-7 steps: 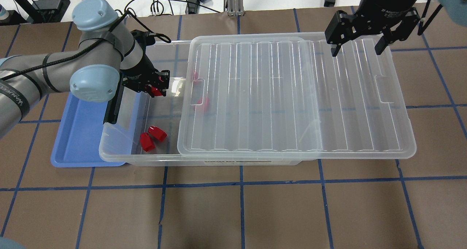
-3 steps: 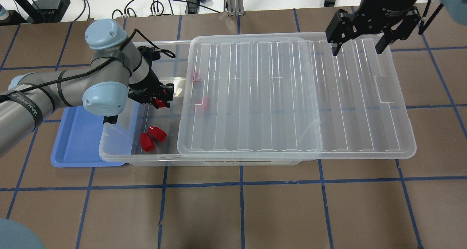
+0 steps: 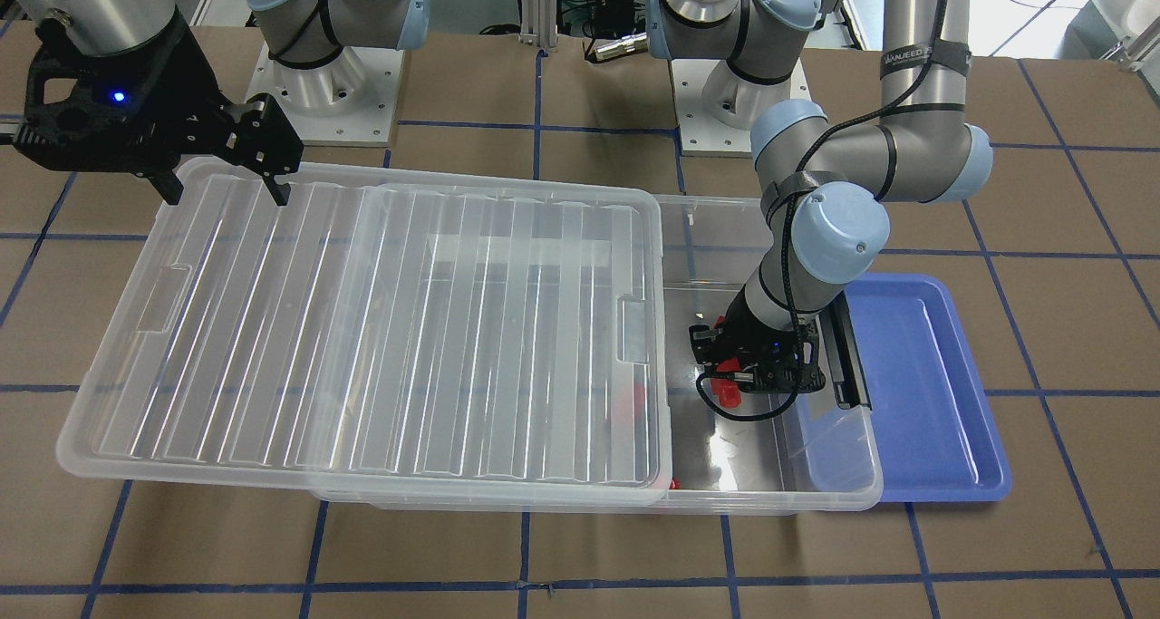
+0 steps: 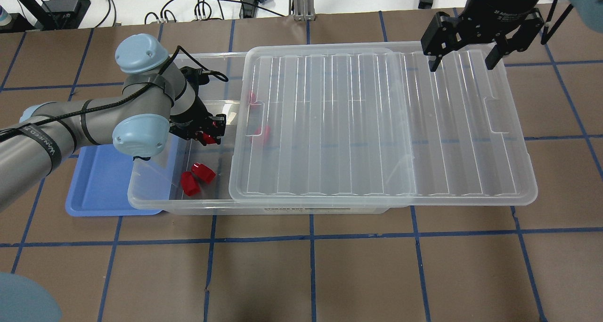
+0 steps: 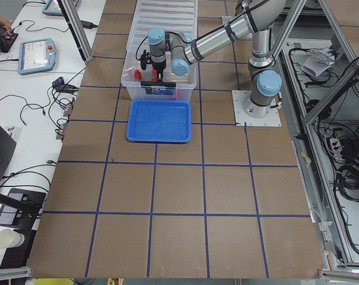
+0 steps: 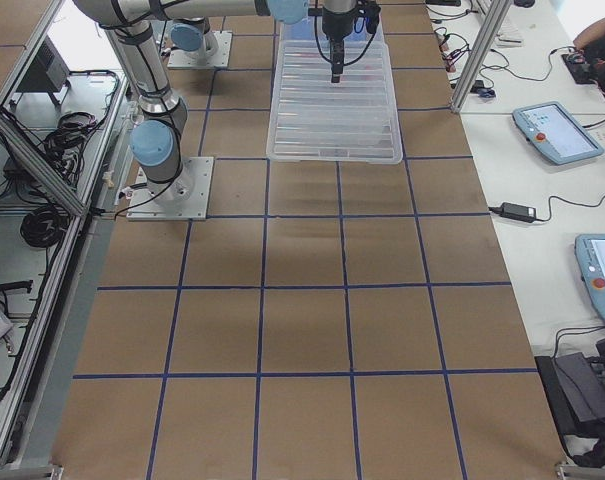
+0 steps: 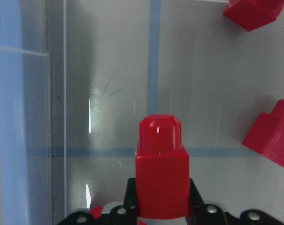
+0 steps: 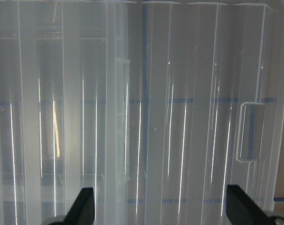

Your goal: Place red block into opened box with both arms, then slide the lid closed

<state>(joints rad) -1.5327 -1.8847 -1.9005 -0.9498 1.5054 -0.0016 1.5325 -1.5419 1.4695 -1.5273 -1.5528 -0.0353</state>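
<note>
The red block (image 7: 161, 178), clamped in the left gripper (image 4: 209, 133) over the uncovered end of the box (image 4: 155, 202) at left centre, is best lowered near the floor before being released, clear of the lid (image 4: 377, 124), above which the right gripper (image 4: 461, 66) is held spread.

Left hand (image 3: 745, 374) low inside the uncovered end of the box (image 3: 843, 447), clamped on a red block (image 3: 726, 389). Lid (image 3: 362, 329) sits partway off the box. Right hand (image 3: 227, 188) above lid's far corner, fingers spread; blue tray (image 3: 933, 392) beside the box's uncovered end.
</note>
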